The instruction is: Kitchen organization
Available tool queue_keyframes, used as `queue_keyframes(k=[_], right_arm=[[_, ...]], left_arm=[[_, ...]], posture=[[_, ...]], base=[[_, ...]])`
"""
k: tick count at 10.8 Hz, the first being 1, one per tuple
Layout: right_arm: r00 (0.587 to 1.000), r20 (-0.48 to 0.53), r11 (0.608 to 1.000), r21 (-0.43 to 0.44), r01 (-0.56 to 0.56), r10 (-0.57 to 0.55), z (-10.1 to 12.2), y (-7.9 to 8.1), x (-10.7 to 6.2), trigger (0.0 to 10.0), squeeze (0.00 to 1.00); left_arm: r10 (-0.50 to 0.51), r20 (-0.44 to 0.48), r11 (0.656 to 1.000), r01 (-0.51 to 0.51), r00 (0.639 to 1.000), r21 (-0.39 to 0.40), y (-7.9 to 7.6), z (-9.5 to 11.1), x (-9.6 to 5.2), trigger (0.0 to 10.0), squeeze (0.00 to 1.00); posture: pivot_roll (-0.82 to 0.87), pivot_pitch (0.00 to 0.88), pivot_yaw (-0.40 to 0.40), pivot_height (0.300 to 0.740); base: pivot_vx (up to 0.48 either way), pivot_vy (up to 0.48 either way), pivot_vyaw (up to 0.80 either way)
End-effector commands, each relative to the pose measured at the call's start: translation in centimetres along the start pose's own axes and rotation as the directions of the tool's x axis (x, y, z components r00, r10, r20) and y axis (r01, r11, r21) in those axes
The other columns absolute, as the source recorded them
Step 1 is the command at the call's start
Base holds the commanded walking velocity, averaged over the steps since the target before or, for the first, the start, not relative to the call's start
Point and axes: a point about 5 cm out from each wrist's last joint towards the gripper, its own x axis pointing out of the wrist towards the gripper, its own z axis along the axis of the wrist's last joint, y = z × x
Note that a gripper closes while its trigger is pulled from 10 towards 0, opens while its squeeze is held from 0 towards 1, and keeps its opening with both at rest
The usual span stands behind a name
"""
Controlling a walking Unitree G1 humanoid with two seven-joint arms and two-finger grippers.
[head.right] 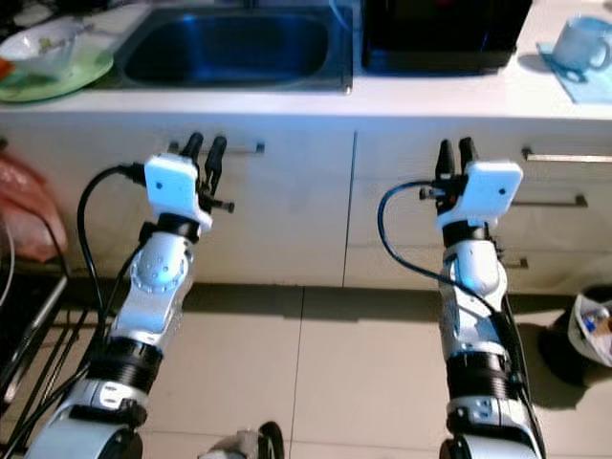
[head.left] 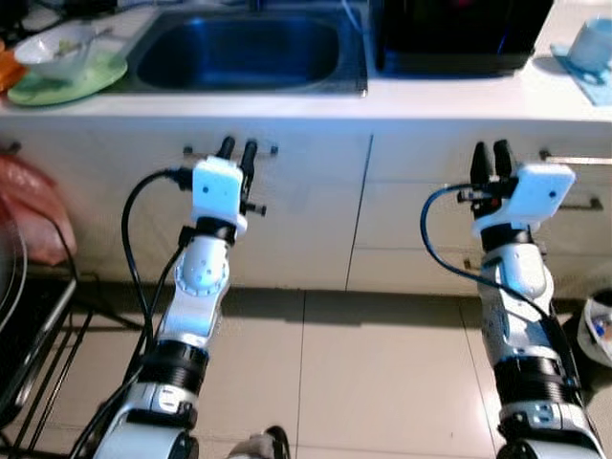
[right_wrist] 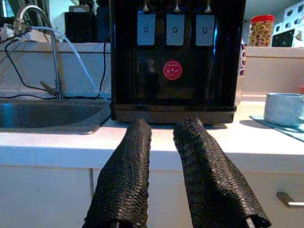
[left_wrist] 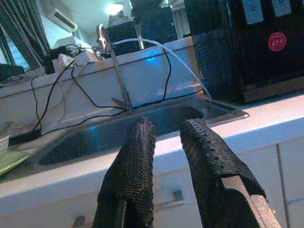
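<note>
Left gripper (head.left: pixel 237 146) and right gripper (head.left: pixel 491 152) raised before the counter's front edge (head.left: pixel 287 110), fingers slightly apart, holding nothing.

you see a white bowl (head.left: pixel 57 48) resting upright on a green plate (head.left: pixel 72 84) at the counter's left end, just beside the steel sink (head.left: pixel 239 53). a pale blue mug (head.left: pixel 593 43) stands upright on a light blue mat (head.left: pixel 591 84) at the right end.
</note>
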Motion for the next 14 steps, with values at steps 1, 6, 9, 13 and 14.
queue_keyframes(k=[1, 6, 9, 13, 14], right_arm=[[1.000, -0.004, 1.000, 0.015, 0.008, -0.008, 0.11, 0.00, -0.07, 10.0, 0.00], [1.000, -0.025, 1.000, 0.025, 0.004, -0.003, 0.10, 0.23, -0.14, 10.0, 0.00], [0.999, -0.035, 1.000, 0.029, 0.002, -0.001, 0.03, 0.28, -0.08, 10.0, 0.00], [0.999, -0.043, 0.999, 0.034, -0.004, 0.005, -0.01, 0.39, -0.08, 10.0, 0.00], [0.999, -0.044, 0.999, 0.035, -0.003, 0.005, -0.05, 0.40, -0.08, 10.0, 0.00]], left_arm=[[-0.004, -0.012, 1.000, 0.004, 1.000, 0.002, -0.15, 0.06, 0.05, 10.0, 0.00], [-0.001, -0.006, 1.000, 0.001, 1.000, -0.015, -0.04, 0.51, 0.19, 10.0, 0.00], [0.002, -0.003, 1.000, -0.002, 1.000, -0.010, -0.09, 0.74, 0.22, 10.0, 0.00], [0.006, -0.007, 1.000, -0.006, 1.000, -0.013, -0.25, 0.91, 0.28, 10.0, 0.00], [0.008, -0.009, 1.000, -0.008, 1.000, -0.013, -0.20, 0.91, 0.27, 10.0, 0.00]], posture=[[0.00, 0.111, 0.076, 0.740], [0.00, 0.123, 0.076, 0.740], [0.00, 0.130, 0.072, 0.740], [0.00, 0.133, 0.069, 0.740], [0.01, 0.134, 0.068, 0.740]], base=[[0.424, 0.000, 0.00], [0.430, 0.000, 0.00], [0.445, 0.000, 0.00], [0.444, 0.000, 0.00], [0.446, 0.000, 0.00]])
